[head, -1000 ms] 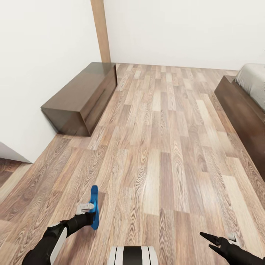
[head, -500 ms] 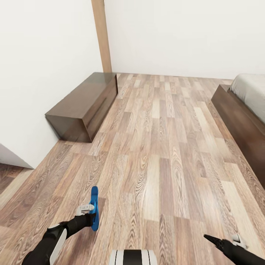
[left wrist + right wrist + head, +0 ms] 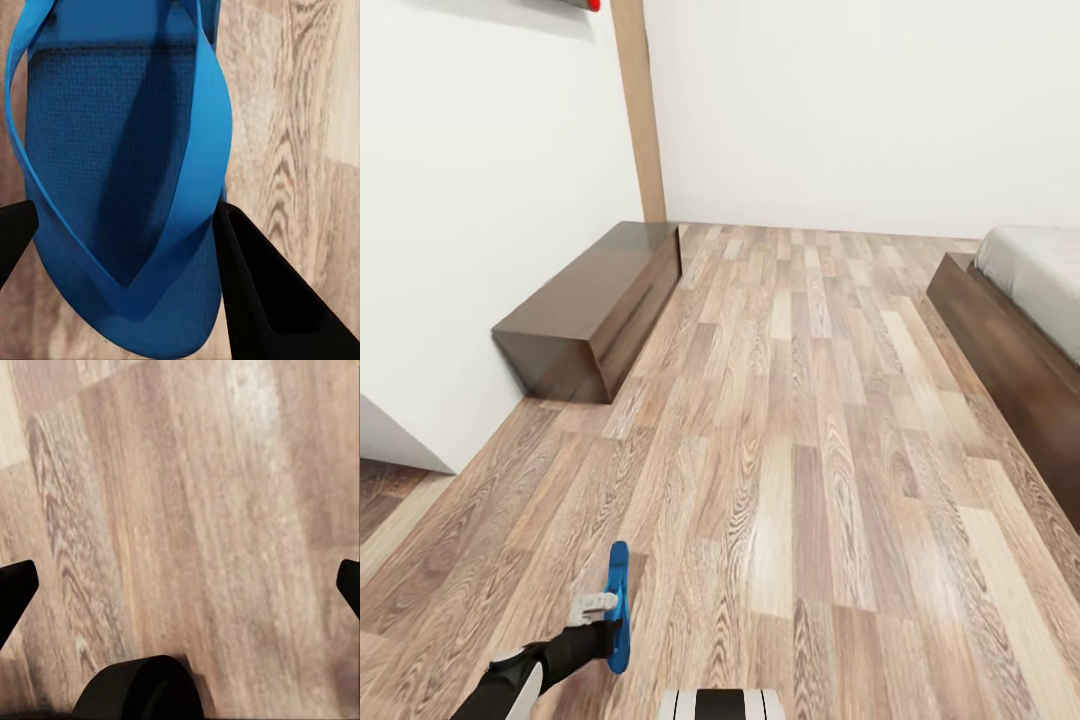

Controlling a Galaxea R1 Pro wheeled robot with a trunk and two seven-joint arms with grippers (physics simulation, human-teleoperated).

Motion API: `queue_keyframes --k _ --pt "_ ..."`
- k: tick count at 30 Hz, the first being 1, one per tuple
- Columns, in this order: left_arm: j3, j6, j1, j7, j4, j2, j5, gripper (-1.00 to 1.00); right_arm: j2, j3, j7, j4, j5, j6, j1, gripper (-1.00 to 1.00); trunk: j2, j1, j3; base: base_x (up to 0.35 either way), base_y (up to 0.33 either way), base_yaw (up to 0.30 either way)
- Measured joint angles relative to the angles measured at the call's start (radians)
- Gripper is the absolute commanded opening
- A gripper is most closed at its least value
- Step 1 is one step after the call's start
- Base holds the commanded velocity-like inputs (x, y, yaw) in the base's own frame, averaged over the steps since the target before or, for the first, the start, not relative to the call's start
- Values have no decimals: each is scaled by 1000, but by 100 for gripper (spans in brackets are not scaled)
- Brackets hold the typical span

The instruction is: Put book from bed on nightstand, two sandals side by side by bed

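My left gripper [image 3: 603, 622] is shut on a bright blue sandal [image 3: 618, 603], held on edge low over the wood floor at the near left. In the left wrist view the sandal [image 3: 112, 172] hangs top side toward the camera with its strap across it, between my two black fingers [image 3: 259, 292]. My right gripper [image 3: 180, 585] stands open over bare floor planks with nothing between its fingertips. The bed [image 3: 1032, 268], with an off-white mattress on a dark brown frame, runs along the right edge. The book and the nightstand are out of view.
A long low dark cabinet [image 3: 592, 305] stands against the white wall on the left, beside a brown wooden door post [image 3: 637, 110]. Wood-plank floor [image 3: 800, 420] stretches between cabinet and bed. A wall corner juts out at the near left [image 3: 400, 440].
The whole head view has shifted, so the camera has moved; cabinet and bed sit lower in it. My left arm still holds the sandal. The right gripper has slipped off the bottom edge.
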Motion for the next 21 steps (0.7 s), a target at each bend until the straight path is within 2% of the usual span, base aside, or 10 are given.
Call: queue_keyframes --k 1,4,10,21 --pt "-1 -16 0 0 25 -1 -3 -100 0 1 2 32 2 -52 0 100 0 0 4 0 0 0" --pt "-2 -27 0 0 54 -1 -2 -100 0 1 3 45 3 -74 0 100 1 -2 16 0 0 0" --pt "-1 -32 0 0 66 -19 -2 -100 -1 0 3 50 4 -82 0 100 2 -5 39 0 0 0" --pt "0 -32 0 1 67 -21 -4 -100 0 0 2 51 4 -83 0 100 5 -9 81 0 0 0"
